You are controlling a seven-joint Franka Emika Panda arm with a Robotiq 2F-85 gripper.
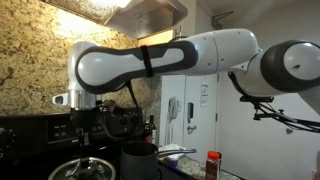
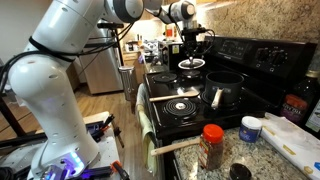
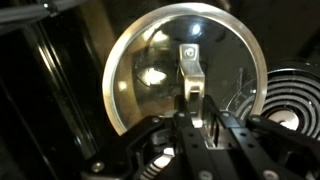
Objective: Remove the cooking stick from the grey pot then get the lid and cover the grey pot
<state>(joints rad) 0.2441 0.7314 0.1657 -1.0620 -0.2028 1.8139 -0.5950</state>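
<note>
My gripper (image 3: 193, 108) is shut on the upright handle of the lid (image 3: 150, 70), a round shiny grey lid that fills the wrist view. In both exterior views the gripper (image 2: 190, 48) (image 1: 86, 128) hangs from above with the lid (image 2: 191, 64) (image 1: 80, 168) under it, over the back of the stove. The grey pot (image 2: 226, 90) stands open on a burner, beside the lid and apart from it; it also shows in an exterior view (image 1: 138, 160). No cooking stick shows in the pot or in my gripper.
The black stove has coil burners (image 2: 183, 106) and a raised back panel (image 2: 262, 60). A red-capped bottle (image 2: 211, 146) (image 1: 212, 164), a white-lidded jar (image 2: 250, 128) and a dark bottle (image 2: 293, 106) stand on the counter. A towel (image 2: 145, 125) hangs at the stove front.
</note>
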